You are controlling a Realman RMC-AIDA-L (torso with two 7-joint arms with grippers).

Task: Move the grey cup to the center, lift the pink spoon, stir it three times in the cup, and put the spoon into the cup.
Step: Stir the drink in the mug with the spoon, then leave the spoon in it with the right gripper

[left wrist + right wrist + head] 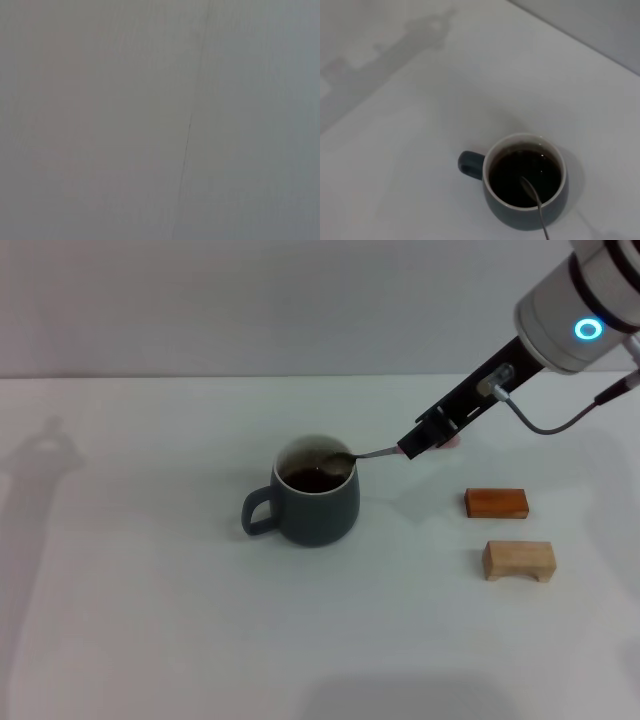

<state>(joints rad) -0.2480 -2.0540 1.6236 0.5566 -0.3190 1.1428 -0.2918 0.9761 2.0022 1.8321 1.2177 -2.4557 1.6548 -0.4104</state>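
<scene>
right pincer [425, 440] clamps pink spoon [375, 452] | metal bowl in rounded grey cup [318, 512] (dark liquid)

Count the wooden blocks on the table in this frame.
2. A reddish-brown block lies to the robot's right of the grey cup; a paler arched block sits just nearer the robot. None appears hidden.

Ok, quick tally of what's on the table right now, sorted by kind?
Cups: 1, the grey cup, holding dark liquid.
Spoons: 1, the pink spoon, held by the right gripper, its bowl in the cup.
Wooden blocks: 2, a reddish-brown block and a pale block.
Total: 4.
</scene>
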